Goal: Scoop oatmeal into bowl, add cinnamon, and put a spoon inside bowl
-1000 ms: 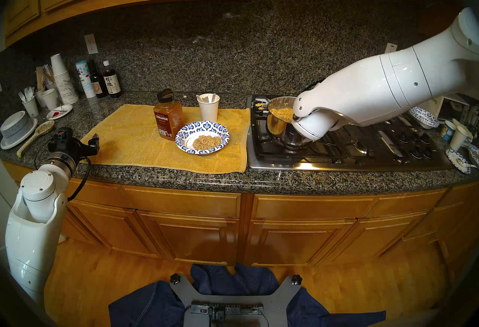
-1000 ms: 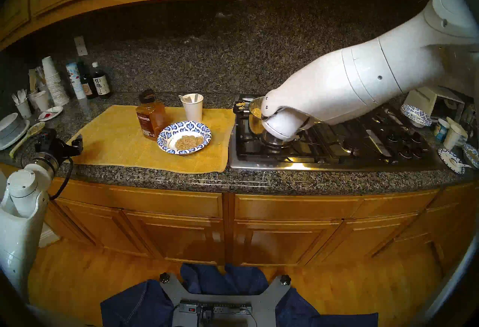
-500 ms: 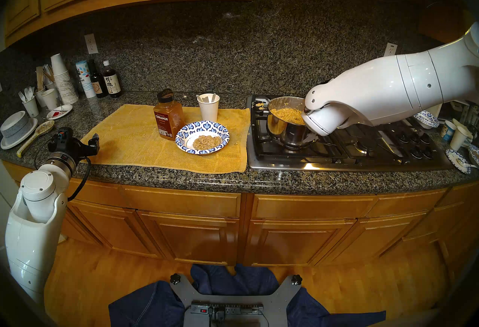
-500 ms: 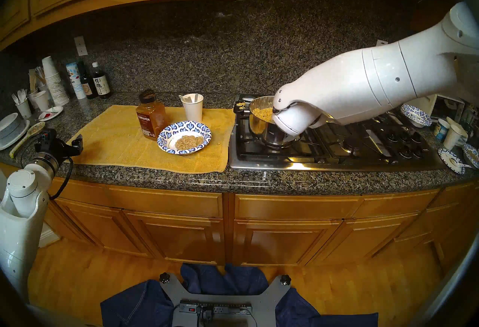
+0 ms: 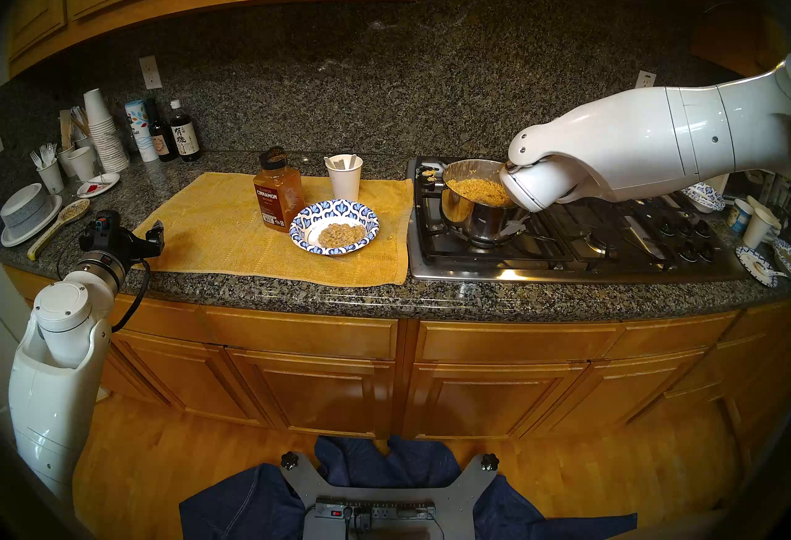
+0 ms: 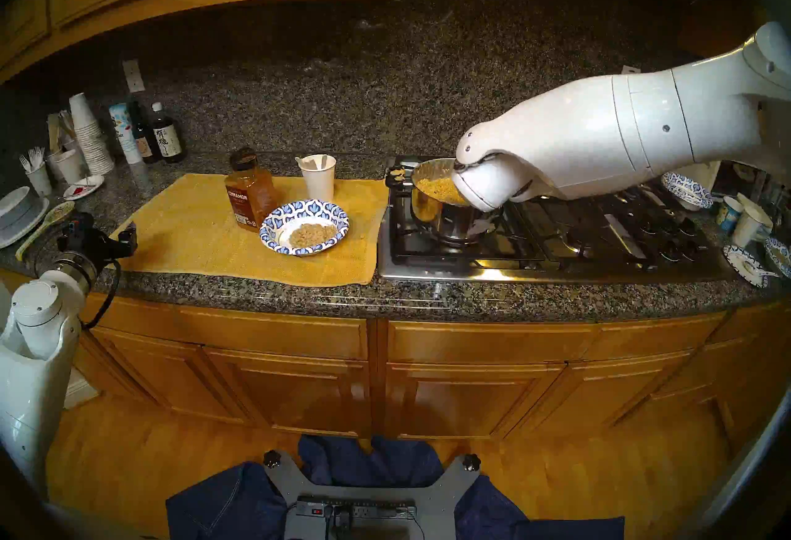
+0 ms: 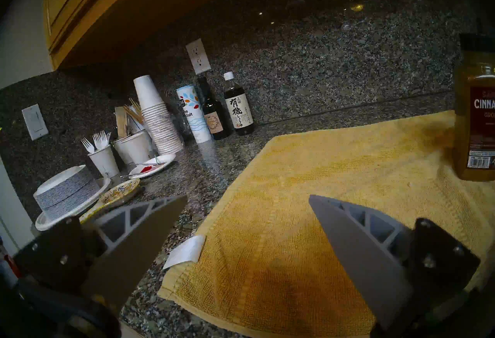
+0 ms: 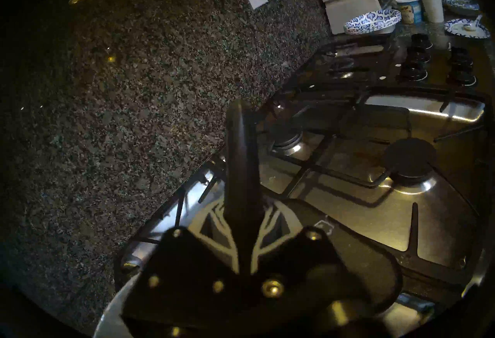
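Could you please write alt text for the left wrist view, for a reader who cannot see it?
The left tool hangs open and empty over the near corner of a yellow towel on a granite counter. A cinnamon jar stands upright on the towel at the right edge. Stacked paper cups, sauce bottles and plastic forks crowd the far left.

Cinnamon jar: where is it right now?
In the head view the cinnamon jar stands upright on the yellow towel, left of centre, just behind-left of the blue-rimmed bowl and left of a white paper cup.
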